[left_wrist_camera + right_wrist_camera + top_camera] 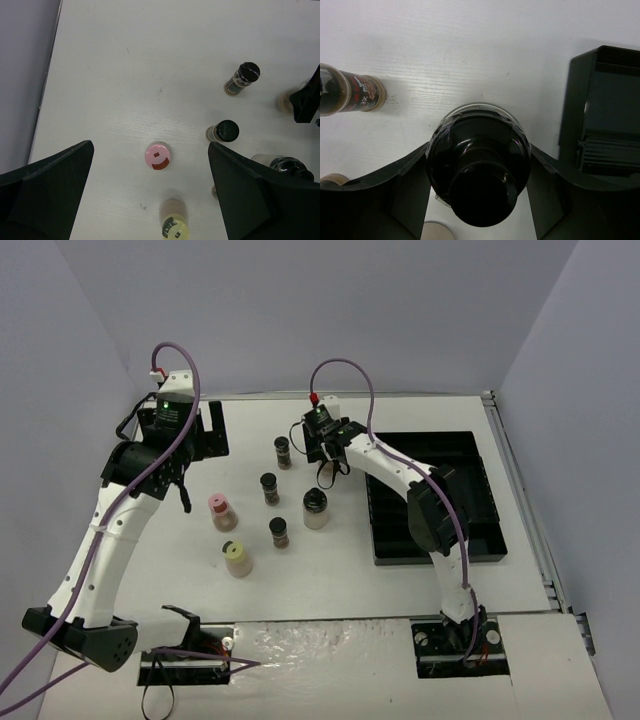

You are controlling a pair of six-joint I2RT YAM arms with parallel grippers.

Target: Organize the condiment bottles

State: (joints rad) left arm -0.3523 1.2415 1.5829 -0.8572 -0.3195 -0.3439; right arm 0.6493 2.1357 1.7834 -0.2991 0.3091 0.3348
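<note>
My right gripper [327,462] is shut on a black-capped jar [477,170], its fingers [405,185] pressed on both sides; in the top view the jar is mostly hidden under the gripper. My left gripper [183,488] is open and empty, high above the pink-capped jar [158,156] [221,510]. The pale-yellow-capped jar [237,558] [175,230] stands nearer to me. Black-capped jars stand upright at the back [283,451], in the middle [269,487] and in front [279,531]. A wider jar with pale contents [315,508] stands to their right.
A black slotted tray [435,495] lies to the right of the jars; its corner shows in the right wrist view [600,110]. The black finger of my open left gripper shows at the back left. Grey walls close in the table.
</note>
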